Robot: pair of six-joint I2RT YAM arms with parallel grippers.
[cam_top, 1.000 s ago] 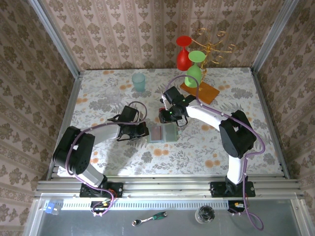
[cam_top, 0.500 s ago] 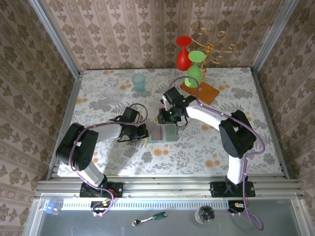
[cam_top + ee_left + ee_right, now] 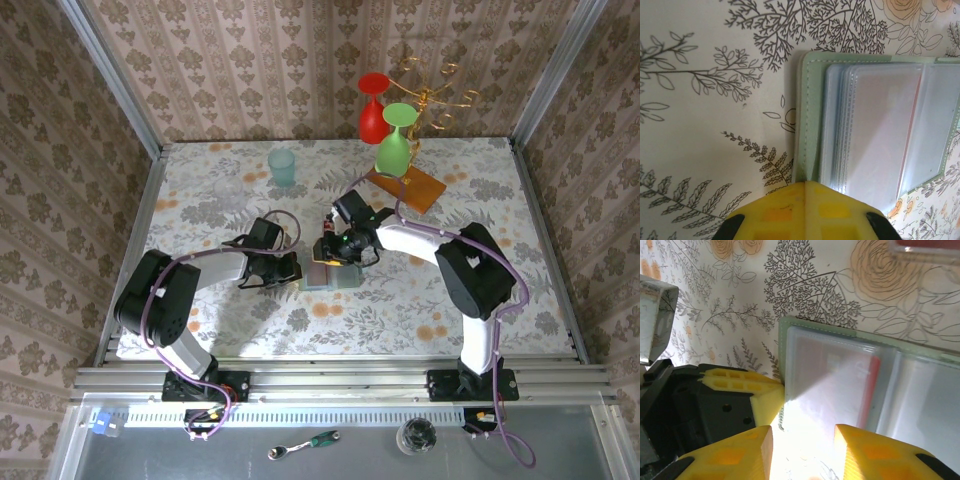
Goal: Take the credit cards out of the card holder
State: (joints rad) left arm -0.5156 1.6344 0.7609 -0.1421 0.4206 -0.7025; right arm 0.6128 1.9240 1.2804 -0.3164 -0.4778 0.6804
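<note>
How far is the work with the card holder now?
Done: the card holder lies open on the table. In hand: the shut left gripper touches its edge, and the open right gripper hovers above the sleeves. Left: a red card sits in a sleeve, not yet pulled out.

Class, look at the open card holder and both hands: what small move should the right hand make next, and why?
Probably lower the right hand onto the red card. Its jaws stand open above the card holder, the shut left hand touches the holder's edge, and the card sits inside a clear sleeve.
</note>
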